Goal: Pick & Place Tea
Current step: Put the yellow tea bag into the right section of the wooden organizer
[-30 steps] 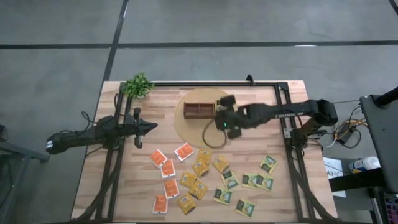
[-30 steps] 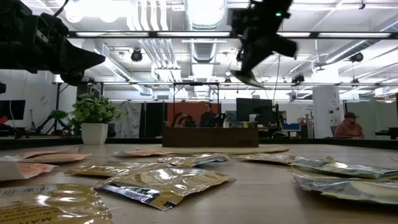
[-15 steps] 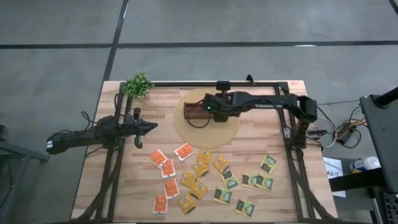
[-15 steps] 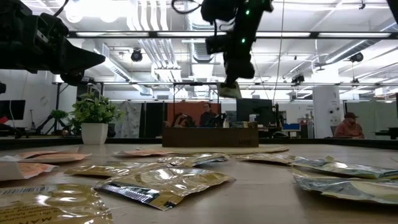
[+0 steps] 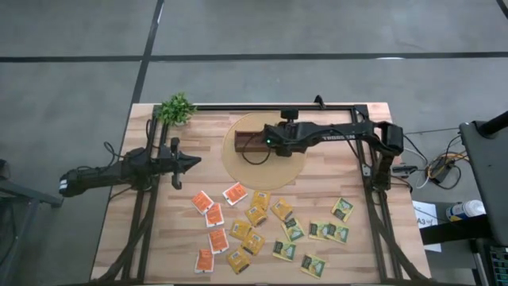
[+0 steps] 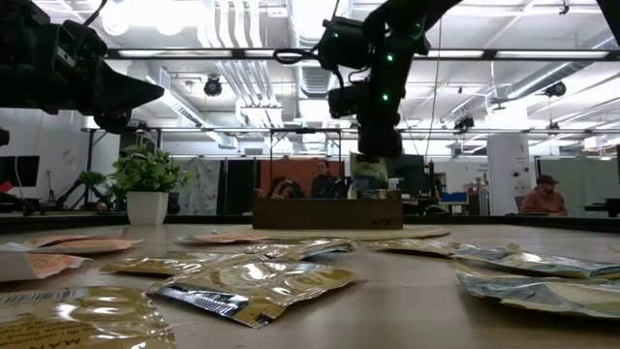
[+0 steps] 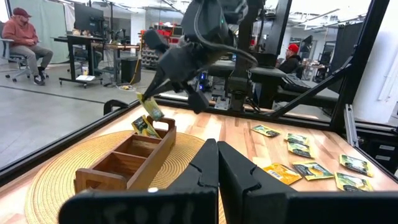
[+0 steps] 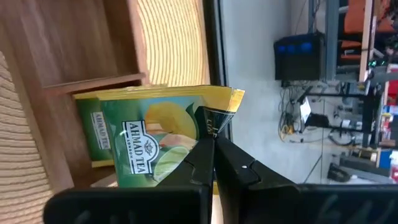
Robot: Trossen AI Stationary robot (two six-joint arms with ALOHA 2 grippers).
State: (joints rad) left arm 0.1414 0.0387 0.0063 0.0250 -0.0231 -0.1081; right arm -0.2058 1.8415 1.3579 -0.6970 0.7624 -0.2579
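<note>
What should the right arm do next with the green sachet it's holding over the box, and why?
Probably lower a touch and open. The right gripper is shut on a green sachet right above the end compartment of the wooden box, where another green sachet already stands. The left gripper waits shut.

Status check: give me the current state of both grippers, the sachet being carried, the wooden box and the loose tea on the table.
Right gripper: shut on green sachet, over the box's end compartment.
Green sachet: held upright, still above that compartment.
Wooden box: on the round mat, one sachet already in the end compartment, other compartments empty.
Loose sachets: lying flat on the table.
Left gripper: shut, empty, waiting at the table's left.
</note>
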